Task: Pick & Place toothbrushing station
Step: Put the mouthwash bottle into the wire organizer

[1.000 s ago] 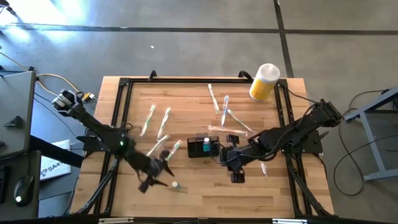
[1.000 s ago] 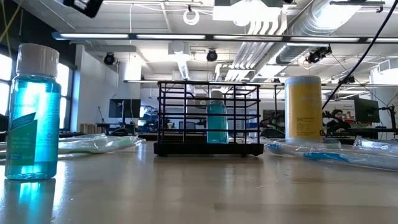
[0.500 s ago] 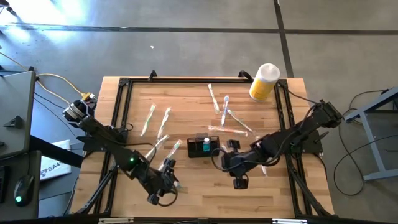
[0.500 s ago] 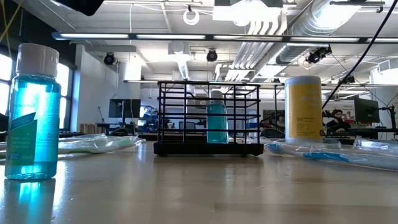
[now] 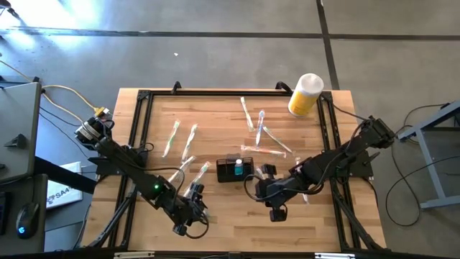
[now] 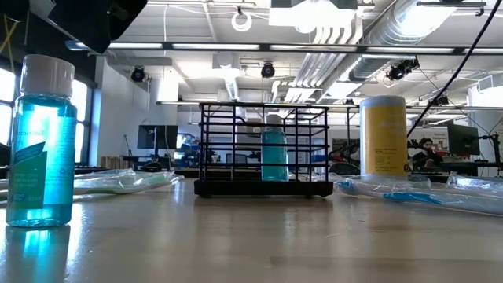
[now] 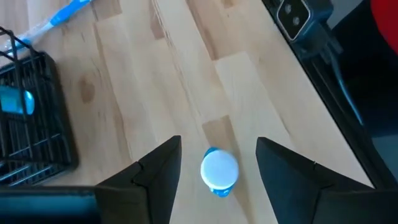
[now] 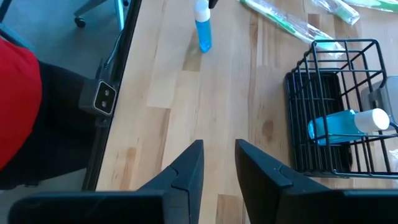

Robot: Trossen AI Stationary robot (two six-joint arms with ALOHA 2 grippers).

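The black wire-mesh caddy point(image 5: 235, 170) stands on its base at the table's middle and holds a small blue bottle point(image 5: 238, 170); it also shows in the low view point(image 6: 263, 149) and the right wrist view point(image 8: 336, 112). A second blue bottle with a white cap point(image 7: 219, 171) stands upright on the table near the front edge. My left gripper point(image 7: 219, 167) is open above it, one finger on either side, with a gap to each. My right gripper point(image 8: 219, 171) is open by a narrow gap and empty, just right of and nearer than the caddy point(image 5: 257, 188).
A yellow cylinder with a white cap point(image 5: 305, 93) stands at the far right corner. Several wrapped toothbrushes lie behind the caddy point(image 5: 262, 133) and to its left point(image 5: 180, 140). A black frame rail point(image 5: 136, 129) borders the table. Something red point(image 8: 18, 93) is beyond the near edge.
My left gripper has gone toward the table's near edge and right, and has come down over the standing blue bottle, fingers either side of it. My right gripper has shifted slightly toward the near edge. The caddy and both bottles have stayed put.
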